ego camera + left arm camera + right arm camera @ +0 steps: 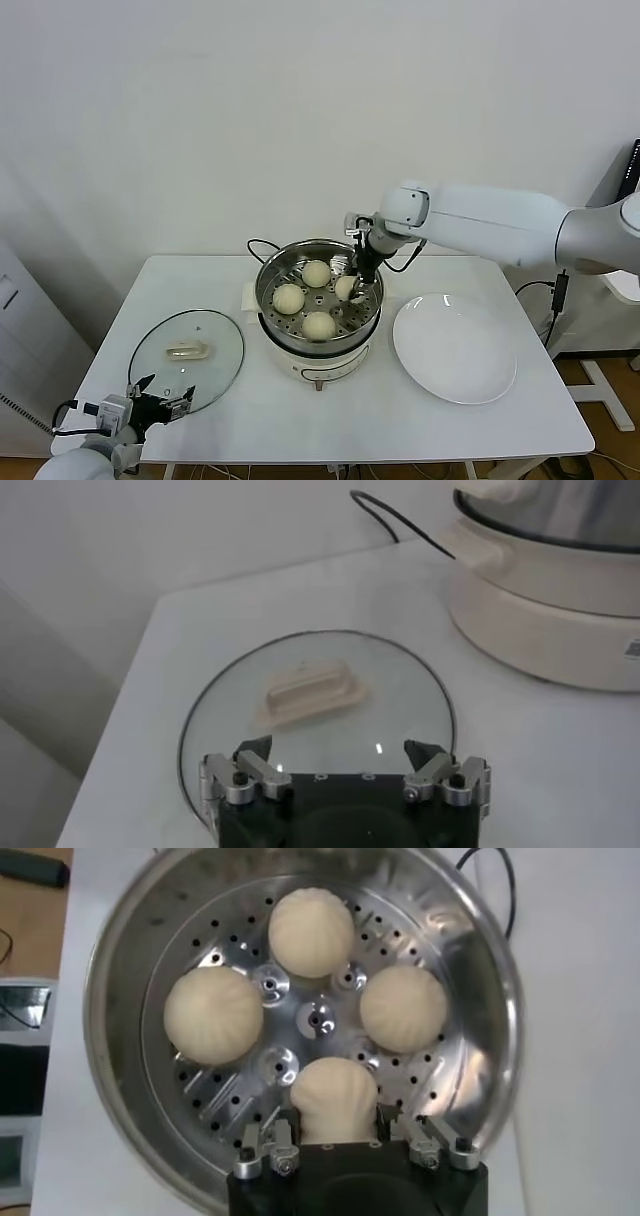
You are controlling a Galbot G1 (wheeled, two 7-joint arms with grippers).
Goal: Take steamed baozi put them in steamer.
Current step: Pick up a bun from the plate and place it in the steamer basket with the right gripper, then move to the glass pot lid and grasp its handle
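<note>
**Fourth bun held inside the steamer**

Your right arm reaches in from the right side across the table [300,420], its wrist bent down so the right gripper [350,283] points into the steamer [268,280]. Its fingers [268,1144] are closed on either side of a steamed baozi [333,1100], which sits low in the basket on the side nearest the white plate [455,350]. Three more buns rest on the perforated floor, spaced around the centre and apart from one another. Your left arm is parked low at the table's near left corner, the left gripper [160,393] spread wide with nothing in it, just at the edge of the glass lid [320,695].
</note>
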